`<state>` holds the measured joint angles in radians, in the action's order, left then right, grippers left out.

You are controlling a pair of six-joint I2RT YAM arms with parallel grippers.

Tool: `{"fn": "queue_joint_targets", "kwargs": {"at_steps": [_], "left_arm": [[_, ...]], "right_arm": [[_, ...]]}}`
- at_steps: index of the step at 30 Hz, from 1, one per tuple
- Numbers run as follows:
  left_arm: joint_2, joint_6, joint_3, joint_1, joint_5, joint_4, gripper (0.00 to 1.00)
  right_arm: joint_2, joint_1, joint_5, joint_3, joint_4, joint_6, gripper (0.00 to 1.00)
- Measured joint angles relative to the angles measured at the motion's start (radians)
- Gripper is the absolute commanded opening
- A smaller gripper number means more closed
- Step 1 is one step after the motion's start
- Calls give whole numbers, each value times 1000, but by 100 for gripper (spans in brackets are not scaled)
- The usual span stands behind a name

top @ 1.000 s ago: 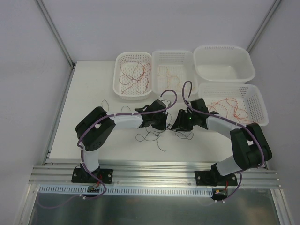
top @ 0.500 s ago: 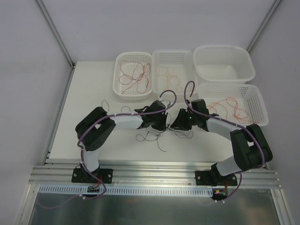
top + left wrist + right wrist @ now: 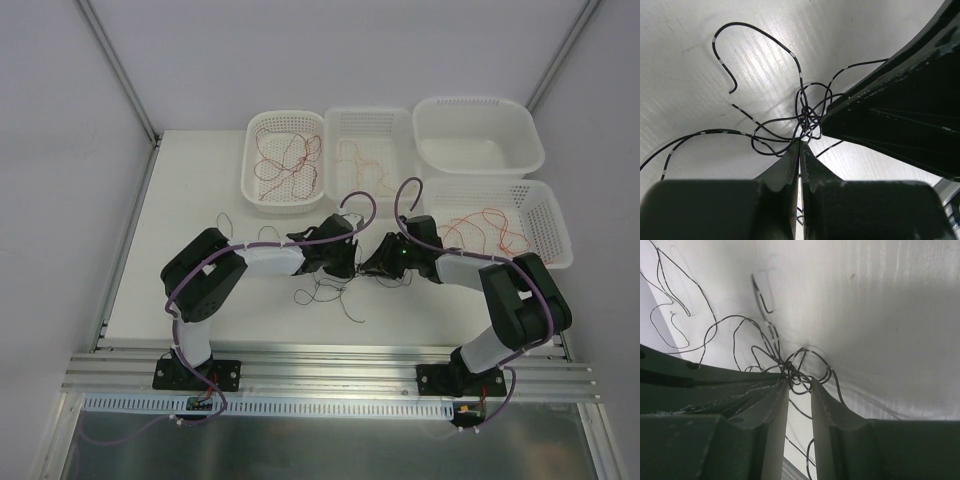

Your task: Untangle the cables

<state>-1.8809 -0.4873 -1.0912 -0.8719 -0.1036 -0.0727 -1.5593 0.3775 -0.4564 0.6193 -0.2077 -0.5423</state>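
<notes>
Matte white tabletop (image 3: 190,200), faintly streaked up close, boxed in by pale grey walls (image 3: 60,150). At its middle, a knotted clump of hair-thin, glossy black cables (image 3: 807,117), loose ends curling outward. Clenched on a strand at the knot's edge, the left hand (image 3: 801,145), dark tapered fingers pressed together. Touching the knot, the right hand (image 3: 800,385), smooth fingers narrowly parted. Along the far edge, white perforated plastic baskets (image 3: 480,140) with red and orange wires (image 3: 285,160).
</notes>
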Motion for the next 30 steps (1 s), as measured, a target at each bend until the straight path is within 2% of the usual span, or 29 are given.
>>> {"fn": "queue_joint_targets", "kwargs": {"at_steps": [7,10,17,21,27,28,30], "left_arm": [[0,-2,6,0,0,-5,0],[0,-3,11,0,0,-7,0],[0,-11,19,0,0,-13,0],[0,-19,19,0,0,-14,0],[0,-24,25,0,5,-20,0],[0,-25,25,0,5,-20,0],[0,-27,25,0,6,-20,0]], "right_arm": [[-21,0,8,-16,-65,-48,25],[-20,0,11,-28,-100,-67,27],[19,0,43,-48,-109,-104,28],[32,1,62,-48,-110,-109,24],[26,5,64,-48,-111,-124,24],[26,5,64,-48,-111,-124,21],[24,7,64,-48,-111,-122,11]]}}
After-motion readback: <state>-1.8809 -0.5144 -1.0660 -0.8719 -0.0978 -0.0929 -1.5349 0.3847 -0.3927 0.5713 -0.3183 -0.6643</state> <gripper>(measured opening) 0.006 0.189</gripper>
